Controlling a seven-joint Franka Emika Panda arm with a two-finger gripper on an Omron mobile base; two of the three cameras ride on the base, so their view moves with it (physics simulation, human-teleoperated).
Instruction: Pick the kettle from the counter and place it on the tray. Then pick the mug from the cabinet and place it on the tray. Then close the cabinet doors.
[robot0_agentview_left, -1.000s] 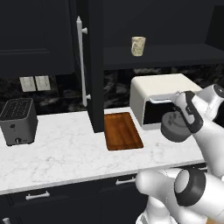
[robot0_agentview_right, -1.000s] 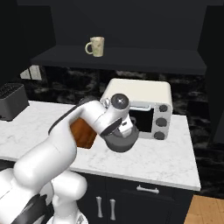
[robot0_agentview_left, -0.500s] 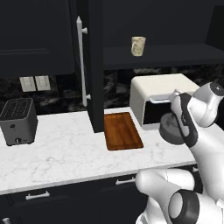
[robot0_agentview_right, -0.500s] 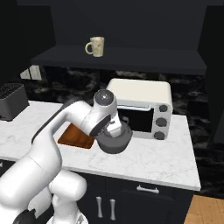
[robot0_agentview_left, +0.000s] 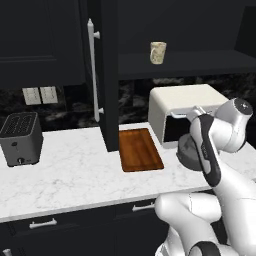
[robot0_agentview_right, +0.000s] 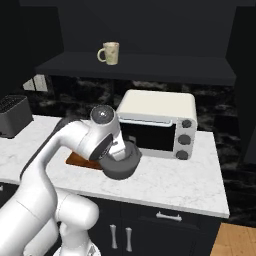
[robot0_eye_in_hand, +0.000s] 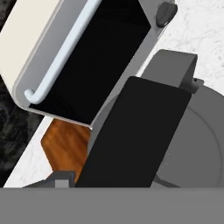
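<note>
The dark grey kettle (robot0_agentview_right: 120, 164) hangs tilted just above the white counter (robot0_agentview_left: 70, 175), in front of the toaster oven. My gripper (robot0_agentview_right: 122, 150) is shut on the kettle's top; in the hand view the kettle's black handle crosses the frame with the kettle's grey body (robot0_eye_in_hand: 197, 148) beside it. The kettle (robot0_agentview_left: 185, 152) is a short way right of the reddish-brown tray (robot0_agentview_left: 141, 149), which lies flat on the counter with nothing on it. The cream mug (robot0_agentview_left: 157, 52) stands on the open cabinet's dark shelf (robot0_agentview_right: 150, 70). One black cabinet door (robot0_agentview_left: 107, 75) stands open, edge on.
A cream toaster oven (robot0_agentview_right: 157, 122) stands at the back right, close behind the kettle. A grey toaster (robot0_agentview_left: 20, 137) sits at the far left. The open door's silver bar handle (robot0_agentview_left: 92, 70) juts out left of the tray. Black drawers run under the counter.
The arm has carried the kettle leftward along the front of the toaster oven, closer to the tray. The grip has stayed the same.
</note>
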